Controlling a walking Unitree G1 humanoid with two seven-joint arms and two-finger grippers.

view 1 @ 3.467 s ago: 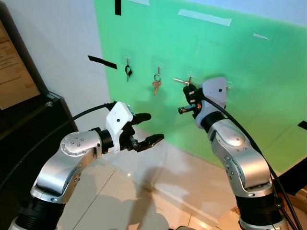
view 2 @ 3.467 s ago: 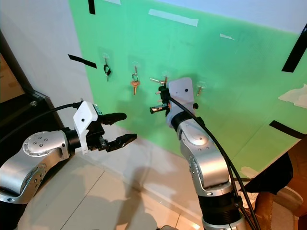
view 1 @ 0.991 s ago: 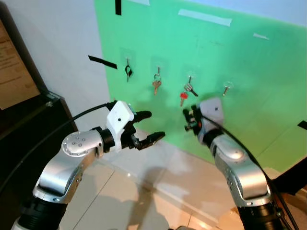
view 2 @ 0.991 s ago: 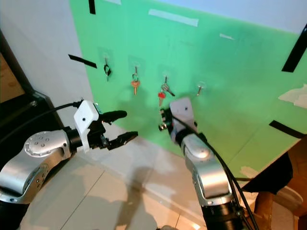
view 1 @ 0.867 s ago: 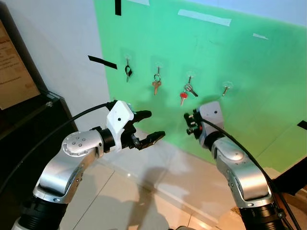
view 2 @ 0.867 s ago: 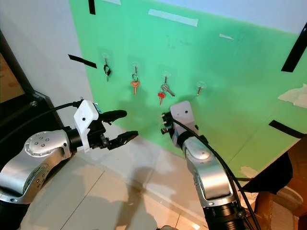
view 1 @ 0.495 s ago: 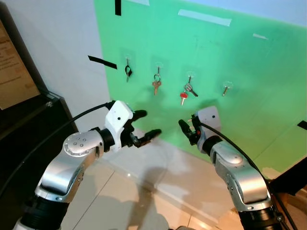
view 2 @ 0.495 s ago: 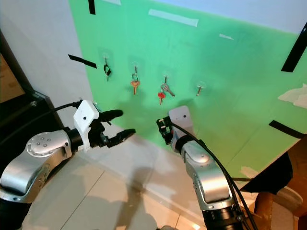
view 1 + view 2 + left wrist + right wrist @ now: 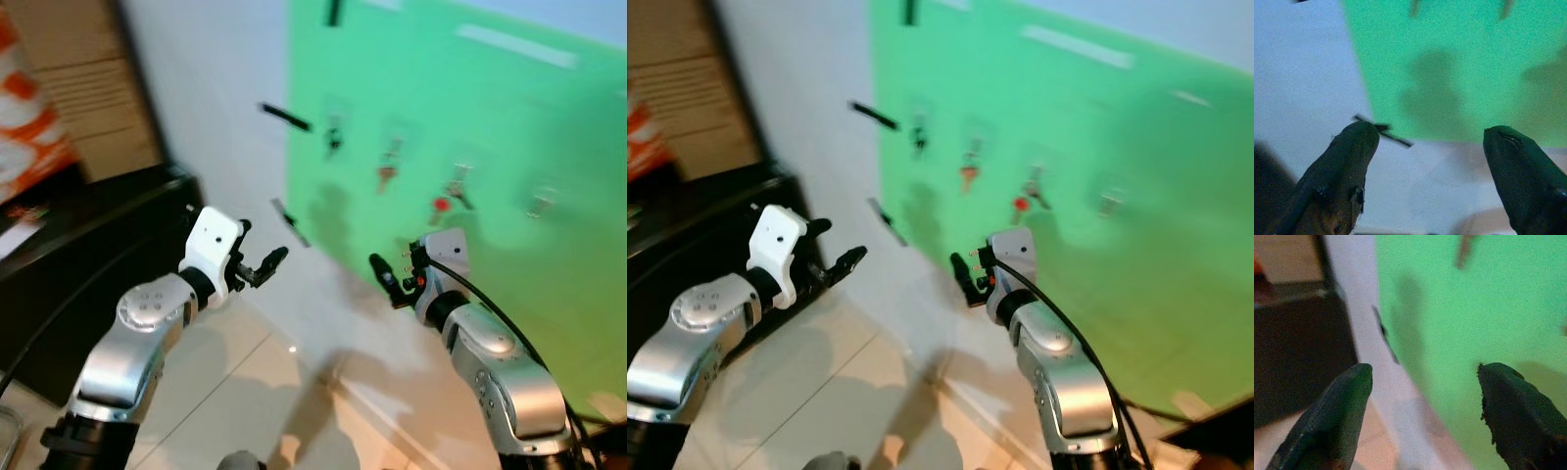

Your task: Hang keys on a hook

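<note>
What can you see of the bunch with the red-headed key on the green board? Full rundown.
The bunch with the red-headed key hangs on the green board, third along the row of small hooks counting from the robot's left. Motion blur softens it: a red blob low on its left, a greyish metal piece angled off beside it, both dangling from a pale hook above. It hangs free against the board, with neither gripper touching it. The right gripper sits below, apart from it, fingers spread and empty. Finer details such as the ring are too blurred to tell.
</note>
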